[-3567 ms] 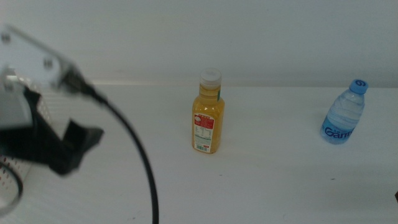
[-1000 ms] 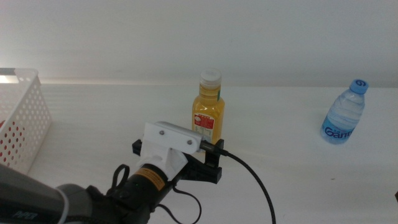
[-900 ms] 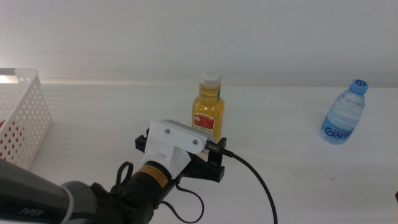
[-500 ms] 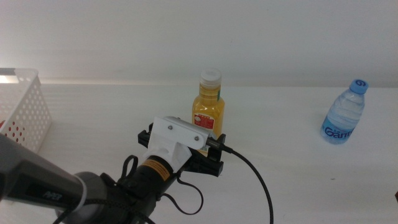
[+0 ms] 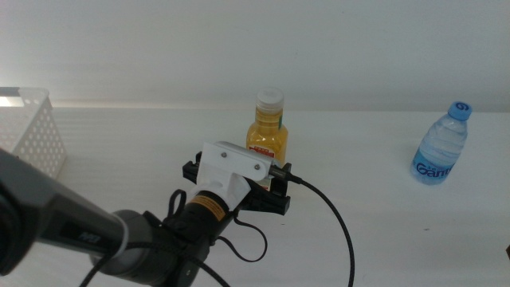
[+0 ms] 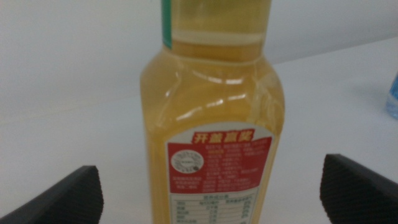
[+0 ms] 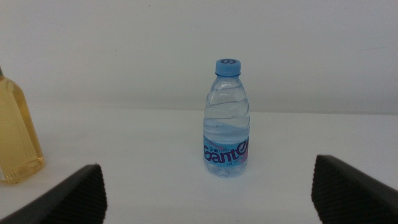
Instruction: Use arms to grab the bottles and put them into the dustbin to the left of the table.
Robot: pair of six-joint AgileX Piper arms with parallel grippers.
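Note:
The orange juice bottle (image 5: 268, 134) with a white cap stands upright mid-table. My left arm's white wrist housing (image 5: 231, 169) sits just in front of it. In the left wrist view the juice bottle (image 6: 211, 124) fills the frame between the two jaws, and the left gripper (image 6: 208, 180) is open just short of it. The small clear water bottle (image 5: 441, 145) with a blue cap stands at the right. My right gripper (image 7: 208, 177) is open and faces the water bottle (image 7: 227, 118) from a distance. The white perforated dustbin (image 5: 30, 131) is at the far left.
The white table (image 5: 374, 223) stretches between the two bottles and in front of them. A white wall runs behind. The left arm's black cable (image 5: 335, 231) loops over the table's near middle. The juice bottle (image 7: 15, 137) also shows at the edge of the right wrist view.
The left arm has swung from over the dustbin to the juice bottle, and in the last second crept closer with its jaws still just short of the bottle. Both bottles have stayed put.

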